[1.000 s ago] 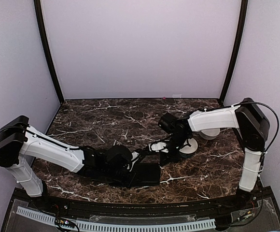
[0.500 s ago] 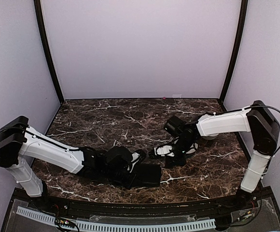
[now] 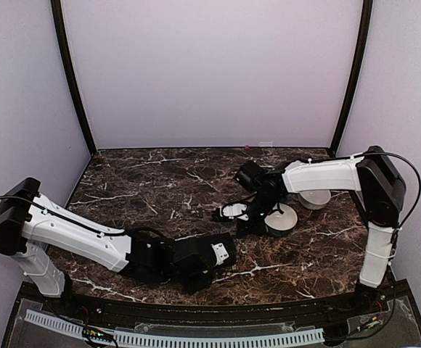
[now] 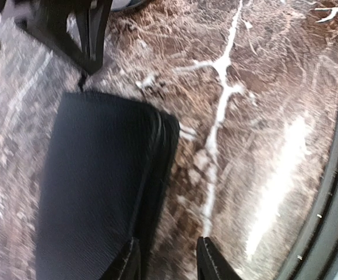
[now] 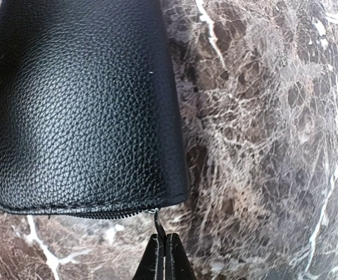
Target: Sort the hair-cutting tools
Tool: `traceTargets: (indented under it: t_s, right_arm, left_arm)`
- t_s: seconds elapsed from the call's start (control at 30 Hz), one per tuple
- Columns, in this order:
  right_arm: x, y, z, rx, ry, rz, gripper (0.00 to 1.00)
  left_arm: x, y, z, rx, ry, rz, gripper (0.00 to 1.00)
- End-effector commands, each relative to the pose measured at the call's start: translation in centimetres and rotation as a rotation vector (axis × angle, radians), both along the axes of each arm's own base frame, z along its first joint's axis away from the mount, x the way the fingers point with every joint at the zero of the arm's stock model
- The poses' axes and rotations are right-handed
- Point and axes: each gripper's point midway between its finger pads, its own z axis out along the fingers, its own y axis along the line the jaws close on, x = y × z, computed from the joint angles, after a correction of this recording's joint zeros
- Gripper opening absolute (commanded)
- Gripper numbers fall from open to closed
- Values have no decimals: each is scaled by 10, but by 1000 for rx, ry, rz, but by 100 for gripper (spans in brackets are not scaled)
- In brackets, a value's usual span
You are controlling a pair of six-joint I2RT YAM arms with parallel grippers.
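Observation:
The black zip case point(image 5: 81, 99) fills the upper left of the right wrist view, zipped shut along its near edge. My right gripper point(image 5: 164, 242) is shut on the thin metal zip pull point(image 5: 159, 221) at the case's corner. In the top view the right gripper point(image 3: 222, 216) is at the far end of the case point(image 3: 223, 239). My left gripper point(image 4: 168, 259) is open at the case's point(image 4: 93, 186) near edge, one finger over it, one over the marble. It sits low centre in the top view point(image 3: 225, 255). No scissors or combs show.
Two white bowls stand at the right: one point(image 3: 283, 219) partly under my right arm, one point(image 3: 313, 198) nearer the front. The table top is dark veined marble point(image 3: 145, 181). A black rim point(image 4: 326, 192) runs along the table's front edge beside my left gripper.
My left arm has pushed right along the front, its gripper now at the case's near end. My right gripper swung right, then back left and farther away.

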Motion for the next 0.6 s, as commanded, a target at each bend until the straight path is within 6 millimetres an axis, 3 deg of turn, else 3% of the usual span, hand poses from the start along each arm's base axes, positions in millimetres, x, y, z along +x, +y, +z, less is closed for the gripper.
traceTargets:
  t_s: [0.0, 0.2, 0.43, 0.57]
  right_arm:
    - [6, 11, 4, 17, 4, 2, 0]
    - [8, 13, 2, 10, 1, 5, 0]
    - [7, 13, 2, 12, 7, 6, 0]
    - [8, 12, 0, 5, 3, 7, 0]
  left_arm:
    - [15, -14, 6, 69, -133, -80, 34]
    - [21, -35, 8, 70, -187, -122, 34]
    - [39, -38, -6, 127, -202, -92, 33]
    - [53, -32, -18, 121, -150, -43, 25]
